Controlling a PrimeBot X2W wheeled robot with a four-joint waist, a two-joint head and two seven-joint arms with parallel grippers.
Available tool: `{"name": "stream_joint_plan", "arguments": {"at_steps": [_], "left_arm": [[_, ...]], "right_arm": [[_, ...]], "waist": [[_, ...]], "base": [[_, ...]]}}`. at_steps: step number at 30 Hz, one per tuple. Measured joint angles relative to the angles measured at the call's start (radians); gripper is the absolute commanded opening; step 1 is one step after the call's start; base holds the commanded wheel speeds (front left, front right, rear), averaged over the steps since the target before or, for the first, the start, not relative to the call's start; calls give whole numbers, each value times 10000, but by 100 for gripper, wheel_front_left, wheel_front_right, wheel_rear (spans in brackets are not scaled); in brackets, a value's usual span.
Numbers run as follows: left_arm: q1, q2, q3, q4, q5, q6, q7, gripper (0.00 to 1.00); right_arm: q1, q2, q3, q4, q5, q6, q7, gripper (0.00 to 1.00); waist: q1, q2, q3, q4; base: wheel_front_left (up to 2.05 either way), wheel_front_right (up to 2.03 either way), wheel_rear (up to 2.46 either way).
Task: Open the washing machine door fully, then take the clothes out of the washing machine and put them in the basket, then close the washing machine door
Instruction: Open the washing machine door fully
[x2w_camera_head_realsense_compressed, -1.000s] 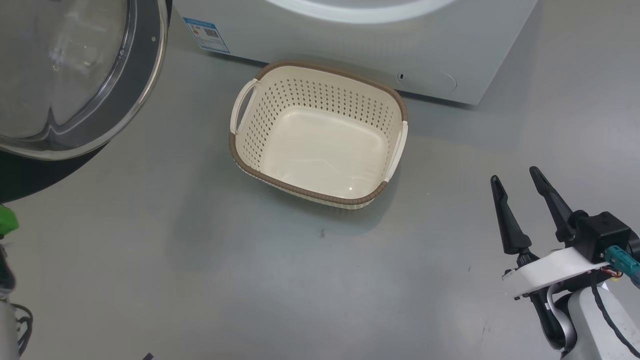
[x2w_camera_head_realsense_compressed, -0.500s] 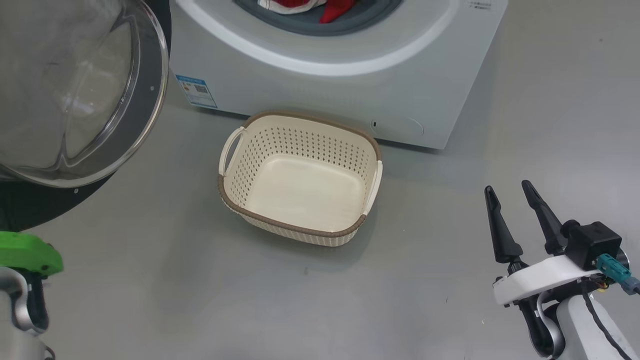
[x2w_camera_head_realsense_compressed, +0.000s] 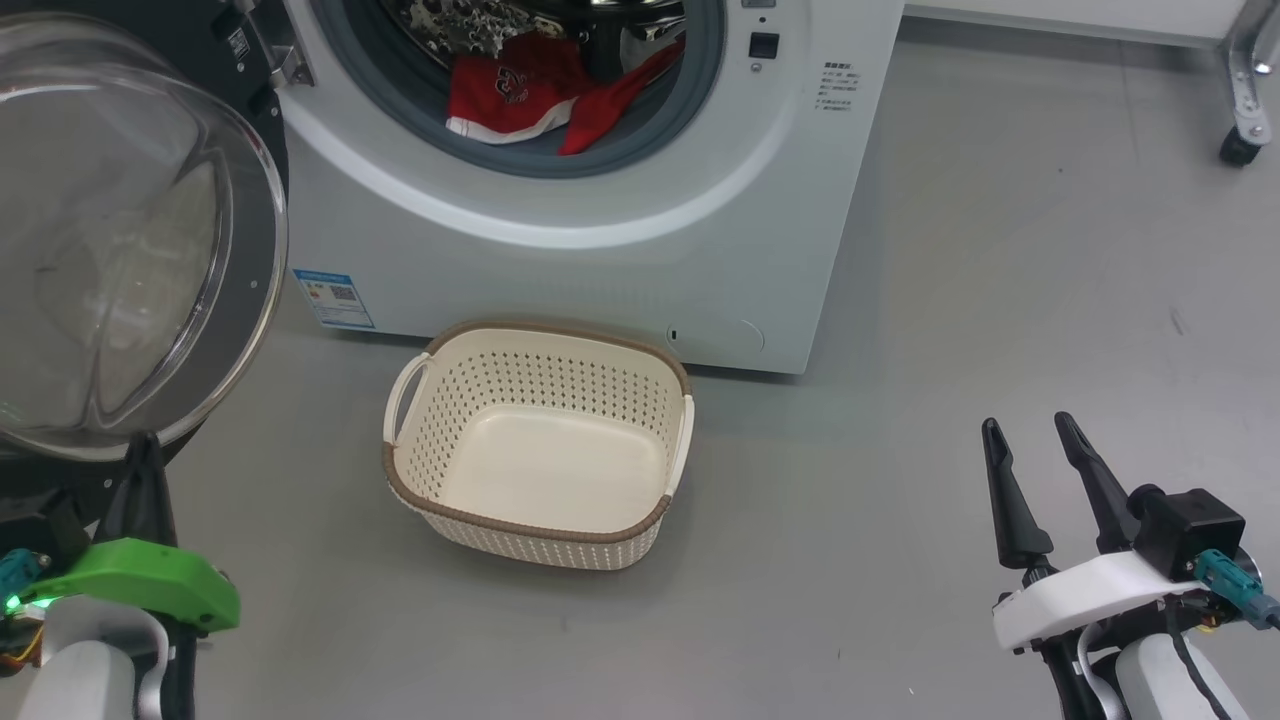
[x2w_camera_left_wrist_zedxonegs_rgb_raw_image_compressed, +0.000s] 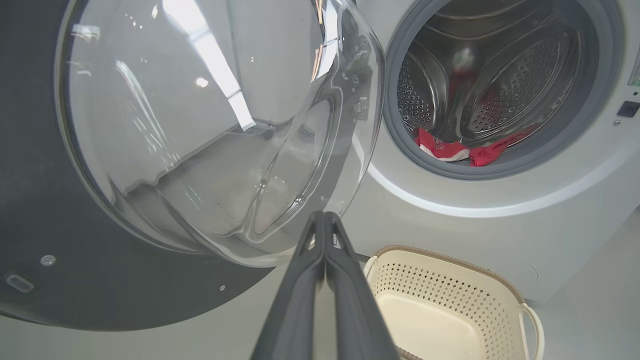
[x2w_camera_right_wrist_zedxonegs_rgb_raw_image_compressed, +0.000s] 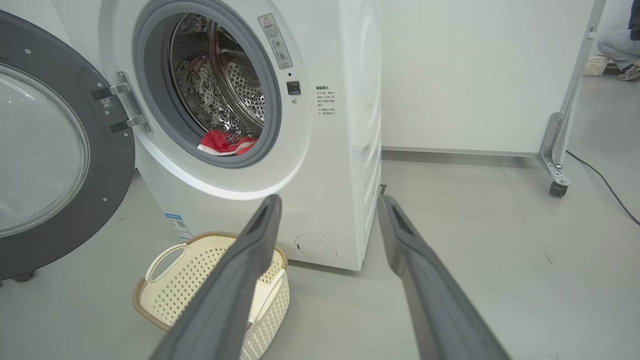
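Observation:
The washing machine (x2w_camera_head_realsense_compressed: 620, 270) stands ahead with its door (x2w_camera_head_realsense_compressed: 130, 240) swung wide to the left, its glass bowl bulging toward me. Red clothes (x2w_camera_head_realsense_compressed: 520, 95) with white trim lie at the drum's front lip (x2w_camera_right_wrist_zedxonegs_rgb_raw_image_compressed: 225, 142). The cream basket (x2w_camera_head_realsense_compressed: 540, 445) sits on the floor right before the machine, with nothing in it. My left gripper (x2w_camera_left_wrist_zedxonegs_rgb_raw_image_compressed: 324, 220) is shut and holds nothing, its tips just below the door's glass bowl (x2w_camera_left_wrist_zedxonegs_rgb_raw_image_compressed: 210, 125). My right gripper (x2w_camera_head_realsense_compressed: 1025, 435) is open at the lower right, well clear of the basket (x2w_camera_right_wrist_zedxonegs_rgb_raw_image_compressed: 210, 280).
A white partition panel (x2w_camera_right_wrist_zedxonegs_rgb_raw_image_compressed: 480, 75) on castors (x2w_camera_right_wrist_zedxonegs_rgb_raw_image_compressed: 557, 187) stands right of the machine, with a black cable (x2w_camera_right_wrist_zedxonegs_rgb_raw_image_compressed: 605, 185) on the floor. A person crouches far back at the right by a small basket (x2w_camera_right_wrist_zedxonegs_rgb_raw_image_compressed: 595, 65). Grey floor lies between the basket and my right arm.
The head camera has tilted up, so the drum opening and the clothes have come into view. The left arm now shows at the lower left. Basket and door have stayed put.

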Motion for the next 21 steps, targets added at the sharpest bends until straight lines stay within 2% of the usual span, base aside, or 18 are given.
{"name": "stream_joint_plan", "arguments": {"at_steps": [6,11,21], "left_arm": [[480,-238,-267,-428,59,-159,-13,0],[741,-514,-502,-1035,56,-470,-100,0],[1191,-836,-846,-1801,75,-560,-173,0]], "right_arm": [[199,36,-21,-23,0,0,0,100],[297,52,-63,-198,0,0,-27,100],[389,52,-261,-539,0,-23,-31,100]], "waist": [[0,0,-399,-489],[0,0,-618,-891],[0,0,-682,-1510]], "base": [[0,0,0],[0,0,0],[0,0,0]]}}
